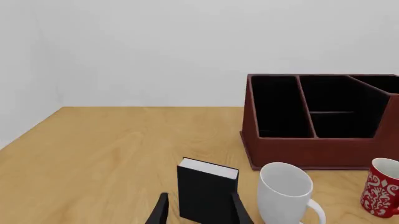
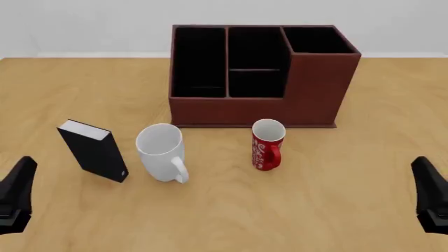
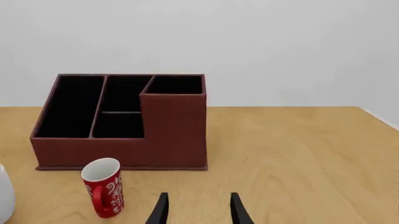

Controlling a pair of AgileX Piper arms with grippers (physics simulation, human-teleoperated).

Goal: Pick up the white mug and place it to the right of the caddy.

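Left pincer (fingers apart, empty) on near side of black box, white mug untouched.

Red mug upright; black box standing; wooden table.

Two matte black grippers are seen: the left gripper and right gripper as dark tapered wedges, each with slim, flat, blade-like black fingers.
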